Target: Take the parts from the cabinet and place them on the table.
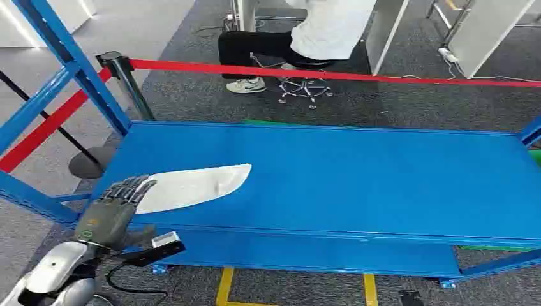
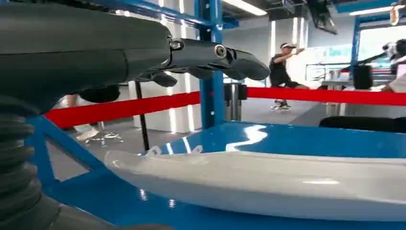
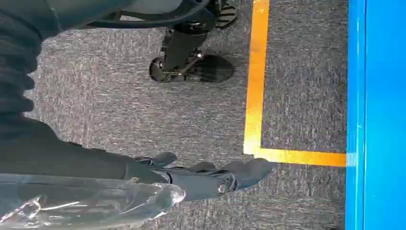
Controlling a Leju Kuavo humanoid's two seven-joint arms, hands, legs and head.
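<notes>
- I see a long, flat, white plastic part (image 1: 191, 187), pointed at one end, lying on the glossy blue metal shelf (image 1: 357, 178), near its front left corner.
- My left hand (image 1: 113, 210) hovers above the part's blunt end, fingers stretched out straight and slightly apart, gripping nothing.
- My right hand (image 3: 210, 176) hangs over grey carpet (image 3: 119, 120) beside yellow floor tape (image 3: 253, 81); clear plastic wrap (image 3: 86, 201) lies against it, and I cannot tell whether it is held.
- A red barrier belt (image 1: 332, 74) runs behind the shelf; a seated person (image 1: 306, 32) is beyond it.
</notes>
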